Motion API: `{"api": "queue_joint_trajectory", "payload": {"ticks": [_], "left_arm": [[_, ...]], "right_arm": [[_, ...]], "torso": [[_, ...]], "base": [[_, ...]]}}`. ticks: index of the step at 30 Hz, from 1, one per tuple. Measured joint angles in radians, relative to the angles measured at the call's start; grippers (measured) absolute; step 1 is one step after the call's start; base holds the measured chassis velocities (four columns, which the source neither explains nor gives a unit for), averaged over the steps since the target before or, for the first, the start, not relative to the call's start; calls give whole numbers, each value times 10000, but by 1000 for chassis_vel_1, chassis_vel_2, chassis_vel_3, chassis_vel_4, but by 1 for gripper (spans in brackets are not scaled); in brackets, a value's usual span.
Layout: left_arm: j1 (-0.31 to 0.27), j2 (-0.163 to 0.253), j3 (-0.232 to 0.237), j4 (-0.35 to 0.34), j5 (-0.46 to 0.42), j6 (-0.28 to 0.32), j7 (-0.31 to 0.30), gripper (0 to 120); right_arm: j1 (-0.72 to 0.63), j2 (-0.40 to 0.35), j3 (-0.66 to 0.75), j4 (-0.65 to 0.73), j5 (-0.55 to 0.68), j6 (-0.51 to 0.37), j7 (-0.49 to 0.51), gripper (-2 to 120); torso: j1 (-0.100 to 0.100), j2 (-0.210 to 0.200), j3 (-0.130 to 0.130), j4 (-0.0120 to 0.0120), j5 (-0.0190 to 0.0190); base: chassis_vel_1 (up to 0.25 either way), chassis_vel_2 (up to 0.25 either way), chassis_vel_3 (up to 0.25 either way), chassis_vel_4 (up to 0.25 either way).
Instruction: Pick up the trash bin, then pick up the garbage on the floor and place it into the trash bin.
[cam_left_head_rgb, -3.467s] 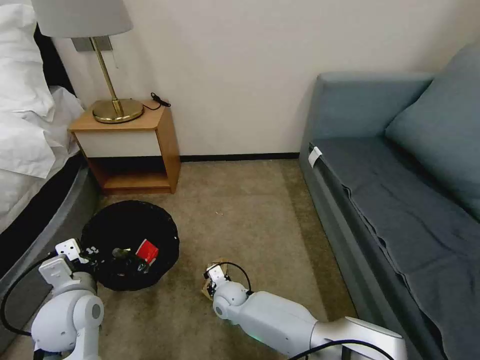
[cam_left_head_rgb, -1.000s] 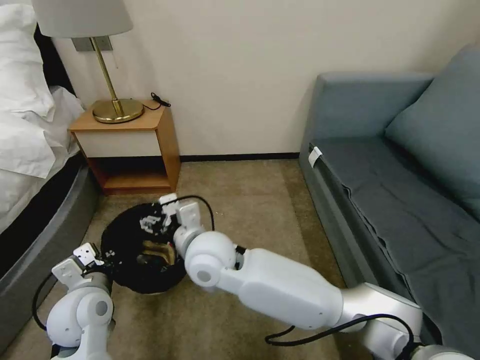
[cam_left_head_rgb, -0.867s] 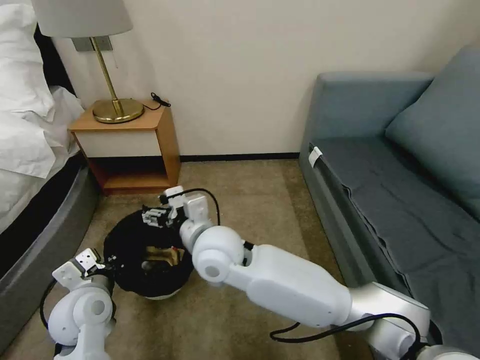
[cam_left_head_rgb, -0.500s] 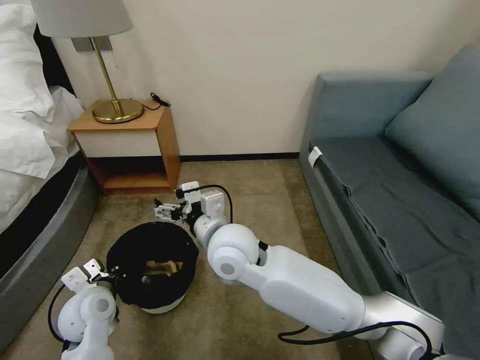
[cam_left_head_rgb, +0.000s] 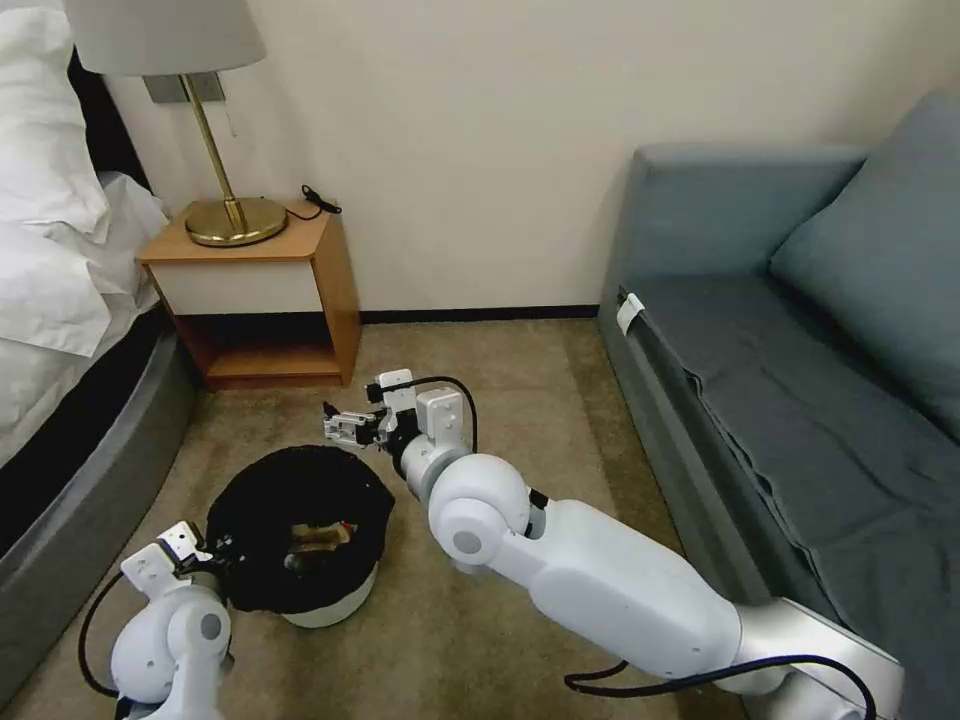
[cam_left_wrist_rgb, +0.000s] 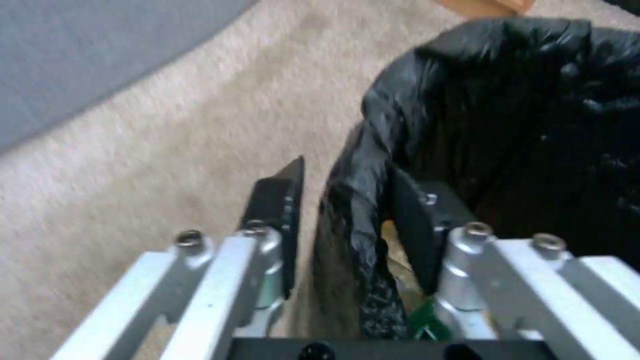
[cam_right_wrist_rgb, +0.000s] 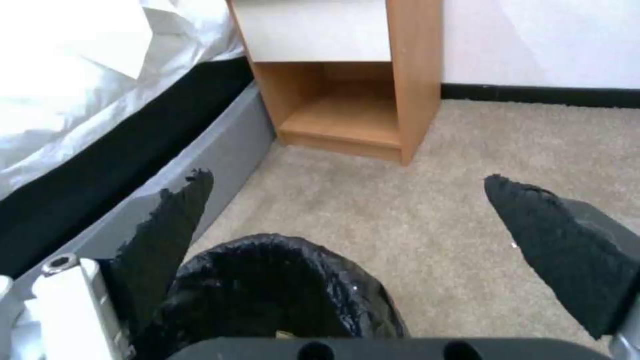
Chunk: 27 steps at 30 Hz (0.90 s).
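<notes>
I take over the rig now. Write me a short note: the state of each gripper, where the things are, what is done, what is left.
Left gripper: jaws opening at the trash bin, around its bag-lined rim on the left side.
Right gripper: open and empty, above the carpet just beyond the far rim of the bin.
Garbage: a brown-gold piece lies inside the bin; other pieces there cannot be told apart.
Done: some litter inside the bin.
Left: the carpet in view shows no obvious litter; check outside this view.
</notes>
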Motion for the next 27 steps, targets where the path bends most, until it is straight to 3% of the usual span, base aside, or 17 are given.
{"api": "queue_joint_trajectory", "payload": {"ticks": [3,6,7,10,11,13,15,16,17,21,27], "left_arm": [[131,6,-30,-180,261,-194,341,52],[447,12,-131,-570,755,-987,1551,66],[447,12,-131,-570,755,-987,1551,66],[798,91,-330,-924,1372,-3044,3864,80],[798,91,-330,-924,1372,-3044,3864,80],[921,140,-373,-1104,1727,-3923,4690,88],[983,178,-368,-1213,1897,-4314,5073,95],[1013,213,-333,-1301,1990,-4507,5221,98],[1013,213,-333,-1301,1990,-4507,5221,98],[1137,333,-154,-1647,2187,-4686,5308,100],[1277,393,49,-1988,2550,-4733,5290,100]], "right_arm": [[-44,-18,33,23,-12,4,-6,100],[-158,-81,281,143,-29,46,-78,100],[-158,-81,281,143,-29,46,-78,100],[-441,-405,952,496,-304,447,-752,100],[-441,-405,952,496,-304,447,-752,100],[-799,-679,1589,693,-1029,1008,-1479,100],[-1153,-872,2139,829,-2003,1454,-2062,100],[-1539,-1121,2764,1004,-3256,1914,-2520,100],[-1539,-1121,2764,1004,-3256,1914,-2520,100],[-3148,-2279,4734,2091,-5419,2456,-3334,100],[-4933,-2656,6721,3235,-6493,2472,-3492,100]], "torso": [[0,0,0,0,1],[0,0,-1,1,1],[0,0,-1,1,1],[0,0,-1,1,2],[0,0,-1,1,2],[0,1,-1,0,2],[0,0,0,0,4],[0,1,-1,0,3],[0,1,-1,0,3],[0,1,0,-2,2],[0,2,-1,0,0]], "base": [[0,0,0,0],[0,0,0,0],[0,0,0,0],[0,0,0,0],[0,0,0,0],[0,0,0,0],[0,0,0,0],[0,0,0,0],[0,0,0,0],[0,0,0,0],[0,0,0,0]]}}
